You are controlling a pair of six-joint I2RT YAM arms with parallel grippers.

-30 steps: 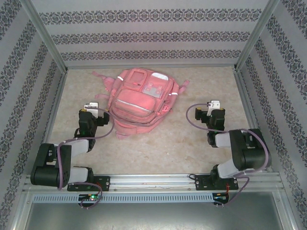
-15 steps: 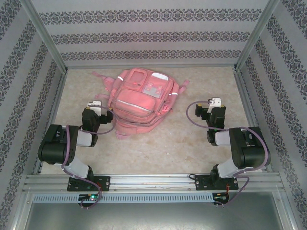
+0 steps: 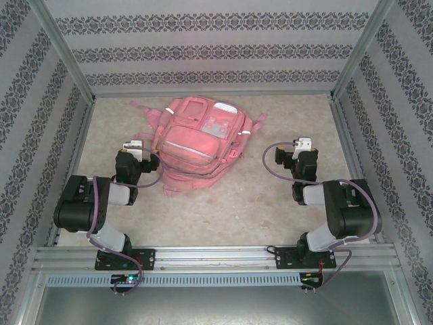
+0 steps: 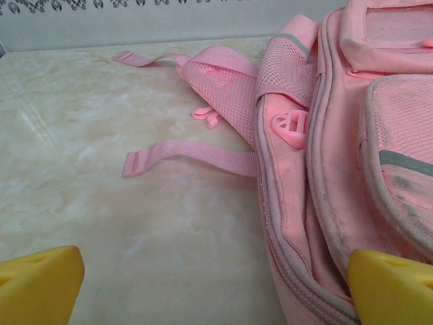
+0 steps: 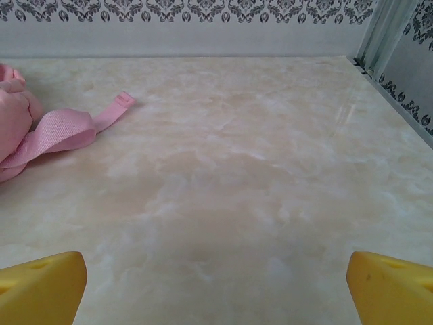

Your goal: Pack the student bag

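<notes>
Student bag (image 3: 199, 141) is lying flat on the table (image 3: 243, 203), in the far half and left of centre, with its zip pockets facing up. I can see one pale reflective strip (image 3: 188, 148) across the front.

Left gripper (image 3: 131, 145) is just beside the bag's left edge. On the left wrist cam its jaws (image 4: 216, 291) are spread wide and nothing is clamped. The left fingertip (image 4: 37, 284) sits over bare table. The right fingertip (image 4: 392, 288) sits in front of the bag's side seam, and I can't tell if it's touching. The same cam shows the bag (image 4: 338, 176) on the right, with a loose strap (image 4: 189, 157) flat on the marble-look top. There's a pink buckle (image 4: 291, 128) on the bag's side, just below a mesh pocket (image 4: 287, 71).

Right gripper (image 3: 302, 145) is well apart from the bag, on the right side of the table. On the right wrist cam the fingers (image 5: 216, 291) are fully apart with nothing held, over bare table. A looped shoulder strap (image 5: 61, 128) of the bag (image 5: 13, 108) is at the far left edge, away from the fingers.
</notes>
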